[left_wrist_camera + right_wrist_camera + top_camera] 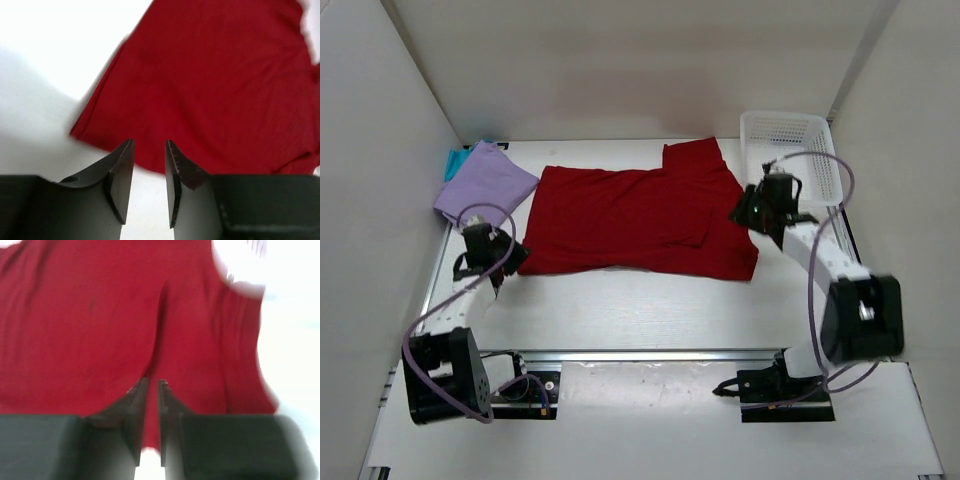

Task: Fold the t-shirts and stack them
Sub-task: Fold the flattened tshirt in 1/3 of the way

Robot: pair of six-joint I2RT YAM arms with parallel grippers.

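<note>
Top view: red t-shirt (635,220) lies flat mid-worktop (650,310), long axis left-right, folded part toward the basket (790,150); lavender t-shirt (485,182) folded far left over teal t-shirt (453,160). Left wrist: left gripper (150,150) fingers slightly spread, empty, at the shirt's edge. Right wrist: right gripper (150,387) fingers nearly together over red cloth; pinching or not, cannot tell.

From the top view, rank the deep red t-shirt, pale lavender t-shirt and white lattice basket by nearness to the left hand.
1. Deep red t-shirt, just right of the left hand.
2. Pale lavender t-shirt, behind it, far-left.
3. White lattice basket, far-right corner.
</note>
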